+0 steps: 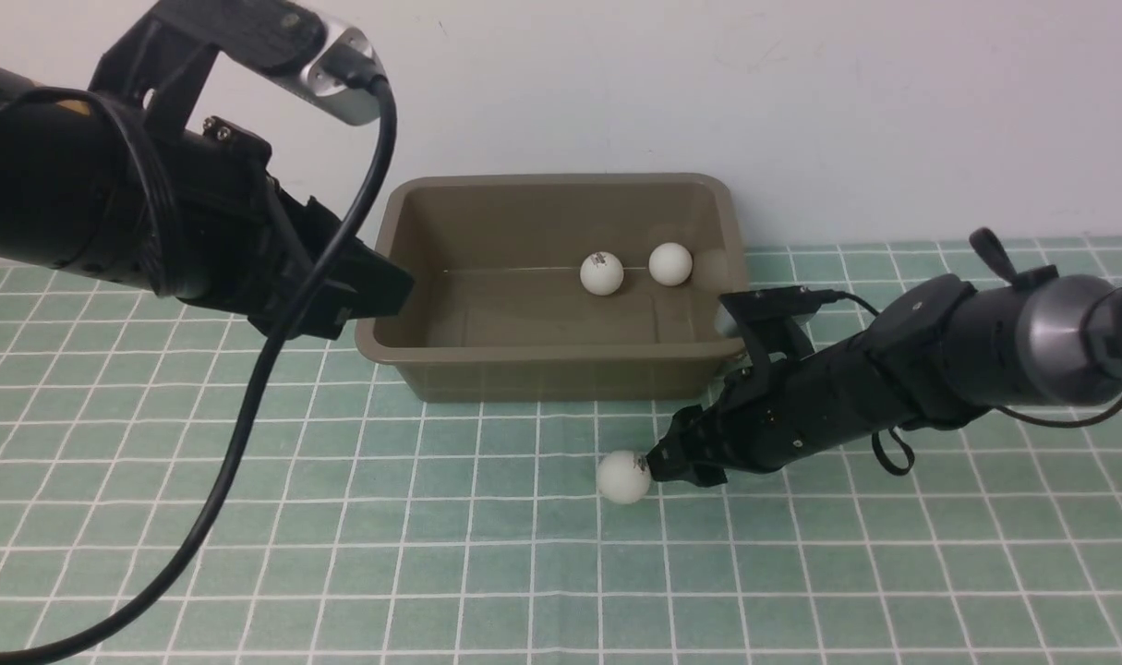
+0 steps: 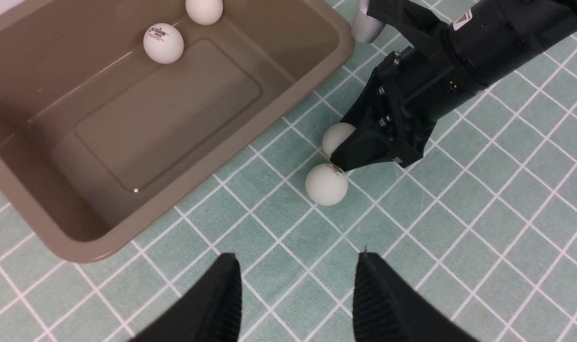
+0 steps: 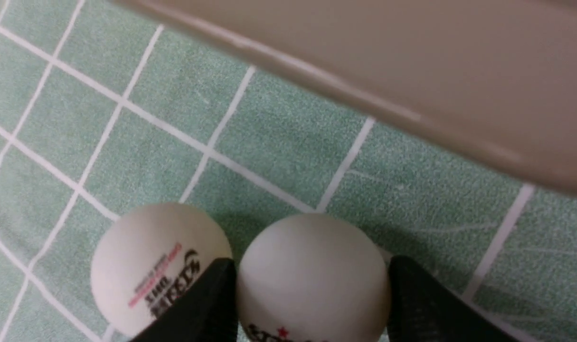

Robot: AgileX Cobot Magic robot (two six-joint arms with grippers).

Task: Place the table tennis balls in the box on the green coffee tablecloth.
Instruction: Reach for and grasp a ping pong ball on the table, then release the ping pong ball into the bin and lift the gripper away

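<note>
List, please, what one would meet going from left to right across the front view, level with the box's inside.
Left pincer → printed ball in the box → plain ball → right arm. The loose ball on the cloth and the right pincer overlap these sideways, so I omit them.

A plain, pale wall (image 1: 801,92) is seen across the back of the front view. Its surface is matte and off-white. A few faint scuff marks can be made out high on it, and a soft grey shade is cast along its lower part.
</note>
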